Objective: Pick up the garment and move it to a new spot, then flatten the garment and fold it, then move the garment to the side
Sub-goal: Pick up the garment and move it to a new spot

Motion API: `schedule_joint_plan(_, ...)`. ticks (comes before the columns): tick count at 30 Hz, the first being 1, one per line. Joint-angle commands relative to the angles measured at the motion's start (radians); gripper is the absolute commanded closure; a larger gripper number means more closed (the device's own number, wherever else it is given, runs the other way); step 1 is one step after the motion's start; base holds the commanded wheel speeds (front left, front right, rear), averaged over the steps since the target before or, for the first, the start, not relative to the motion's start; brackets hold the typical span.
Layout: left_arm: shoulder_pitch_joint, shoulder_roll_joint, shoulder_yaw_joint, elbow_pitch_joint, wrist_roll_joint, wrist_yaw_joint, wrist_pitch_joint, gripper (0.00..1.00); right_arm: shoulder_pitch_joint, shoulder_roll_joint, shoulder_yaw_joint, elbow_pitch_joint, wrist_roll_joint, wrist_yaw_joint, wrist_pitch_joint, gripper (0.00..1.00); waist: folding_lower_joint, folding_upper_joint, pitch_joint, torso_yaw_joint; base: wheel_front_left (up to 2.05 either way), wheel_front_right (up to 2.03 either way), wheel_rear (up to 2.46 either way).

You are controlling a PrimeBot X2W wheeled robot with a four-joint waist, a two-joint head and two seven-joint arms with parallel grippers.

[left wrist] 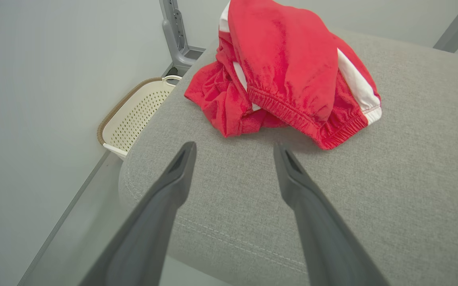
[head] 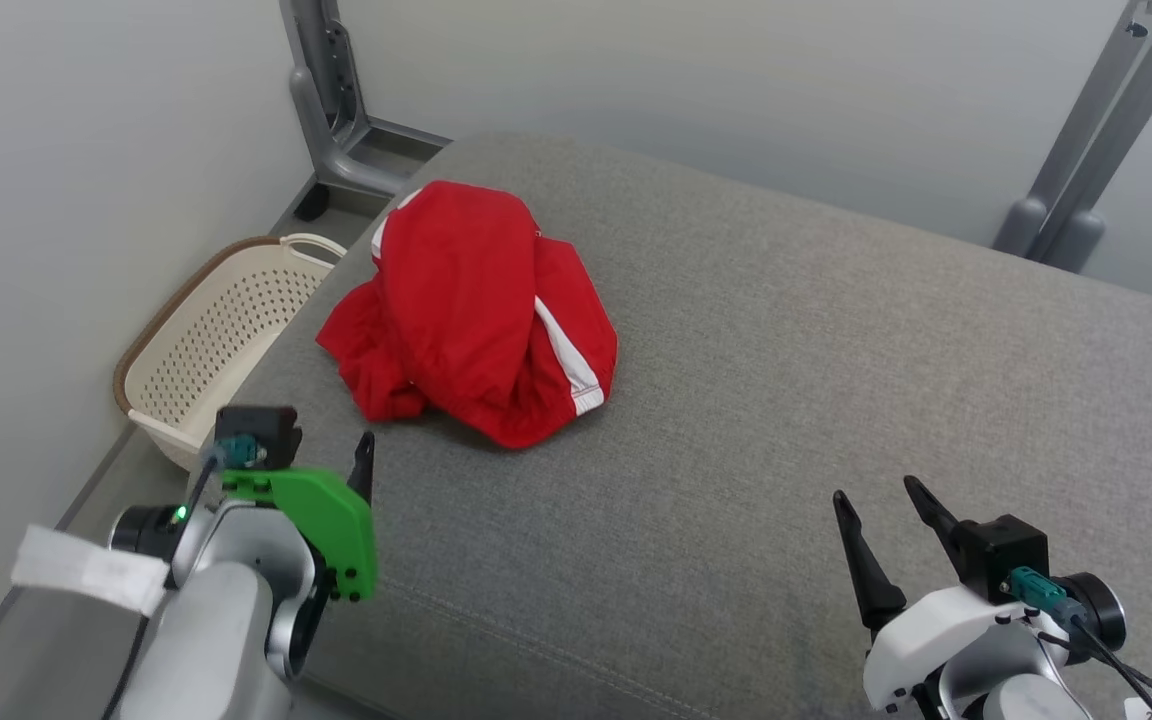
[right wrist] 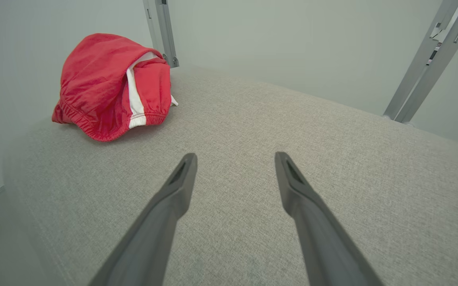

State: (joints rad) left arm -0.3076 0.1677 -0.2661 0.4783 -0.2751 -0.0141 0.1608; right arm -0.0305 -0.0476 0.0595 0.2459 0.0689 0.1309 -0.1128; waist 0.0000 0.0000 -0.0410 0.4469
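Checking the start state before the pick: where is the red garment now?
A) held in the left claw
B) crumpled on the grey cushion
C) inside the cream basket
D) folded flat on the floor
B: the red garment lies bunched on the grey cushion, clear of the open left claw.

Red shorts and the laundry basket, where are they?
red shorts (head: 466,300), head view, middle of the crumpled cloth.
laundry basket (head: 226,330), head view, its holey inner wall.
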Motion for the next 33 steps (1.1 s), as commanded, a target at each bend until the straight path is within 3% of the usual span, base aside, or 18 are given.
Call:
schedule_joint_plan(1,-0.056,-0.01,0.003,0.021,-0.017,-0.007,0.026,0.0,-0.01,-0.005,0.003,-0.02,-0.012,0.0,0.012,0.0,0.0,0.0,0.06,-0.049,0.0,0.0,0.0)
schedule_joint_plan(11,-0.396,-0.045,0.047,0.223,-0.098,-0.011,0.199,0.0,-0.048,-0.005,0.017,-0.179,-0.087,0.0,0.1,0.0,0.0,0.0,0.273,-0.177,0.0,0.0,0.0)
schedule_joint_plan(18,-0.506,-0.025,0.01,0.329,-0.067,-0.005,0.28,0.0,-0.062,-0.005,0.03,-0.239,-0.099,0.0,0.121,0.0,0.0,0.0,0.345,-0.216,0.0,0.0,0.0)
schedule_joint_plan(23,-0.534,-0.008,-0.011,0.375,-0.042,0.012,0.272,0.01,-0.061,-0.004,0.037,-0.243,-0.09,0.0,0.122,0.0,0.0,0.0,0.356,-0.227,0.0,0.0,0.0)
schedule_joint_plan(24,-0.537,-0.006,-0.015,0.383,-0.038,0.014,0.269,0.66,-0.061,-0.004,0.039,-0.241,-0.087,0.0,0.122,0.0,0.0,0.0,0.355,-0.228,0.0,0.0,0.0)
schedule_joint_plan(25,-0.541,-0.004,-0.016,0.389,-0.037,0.012,0.265,1.0,-0.061,-0.004,0.04,-0.239,-0.085,0.0,0.121,0.0,0.0,0.0,0.354,-0.228,0.0,0.0,0.0)
schedule_joint_plan(33,-0.555,-0.008,-0.028,0.409,-0.036,0.006,0.213,1.0,-0.054,-0.004,0.051,-0.212,-0.067,0.0,0.113,0.0,0.0,0.0,0.317,-0.22,0.0,0.0,0.0)
